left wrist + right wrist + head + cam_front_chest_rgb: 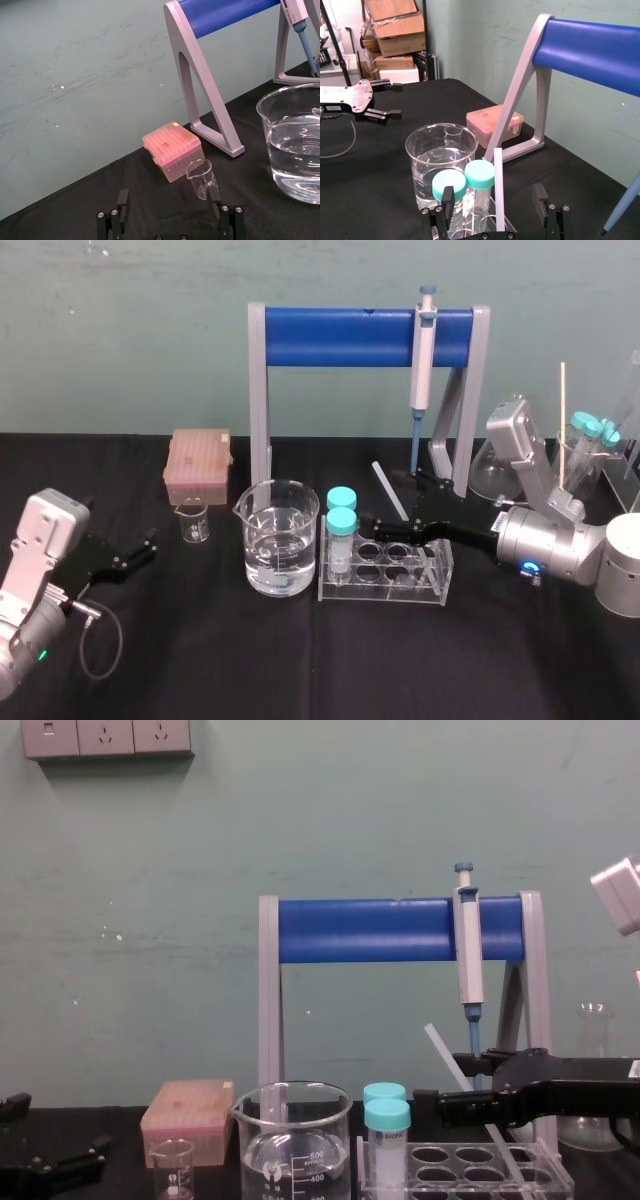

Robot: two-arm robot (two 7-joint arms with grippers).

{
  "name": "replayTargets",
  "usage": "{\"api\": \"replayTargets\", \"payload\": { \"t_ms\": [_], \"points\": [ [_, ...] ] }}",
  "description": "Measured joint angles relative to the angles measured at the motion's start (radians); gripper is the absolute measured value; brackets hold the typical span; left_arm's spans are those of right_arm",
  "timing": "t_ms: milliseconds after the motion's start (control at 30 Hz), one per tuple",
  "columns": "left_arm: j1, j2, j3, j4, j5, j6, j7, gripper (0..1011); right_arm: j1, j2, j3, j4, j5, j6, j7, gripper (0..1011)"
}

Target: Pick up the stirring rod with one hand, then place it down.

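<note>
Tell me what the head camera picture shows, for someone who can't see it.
The right gripper reaches over a tube rack, fingers open on either side of the leaning stirring rod. A beaker of water stands beside the rack, a pipette hangs on the blue stand behind, and the left gripper sits open at far left.

Black desk (200, 660) — on it a pink box (197, 468), small beaker (194, 524), large water beaker (280, 537), tube rack (385, 575), blue-barred stand (259, 400).

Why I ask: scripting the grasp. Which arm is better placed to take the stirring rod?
Right. The right gripper has its open fingers either side of the stirring rod leaning in the test tube rack; the left gripper sits off by the small beaker.
</note>
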Motion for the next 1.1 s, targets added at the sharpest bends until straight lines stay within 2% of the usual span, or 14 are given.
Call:
{"api": "replayTargets", "payload": {
  "t_ms": [600,833,1100],
  "points": [
    [0.000,0.000,0.000,0.000,0.000,0.000,0.000,1000,0.000,-0.002,-0.001,0.002,-0.005,-0.008,-0.005,995],
    [0.000,0.000,0.000,0.000,0.000,0.000,0.000,1000,0.000,-0.001,0.000,0.002,-0.004,-0.007,-0.005,840],
    [0.000,0.000,0.000,0.000,0.000,0.000,0.000,1000,0.000,-0.001,0.000,0.002,-0.003,-0.006,-0.005,609]
  ]
}}
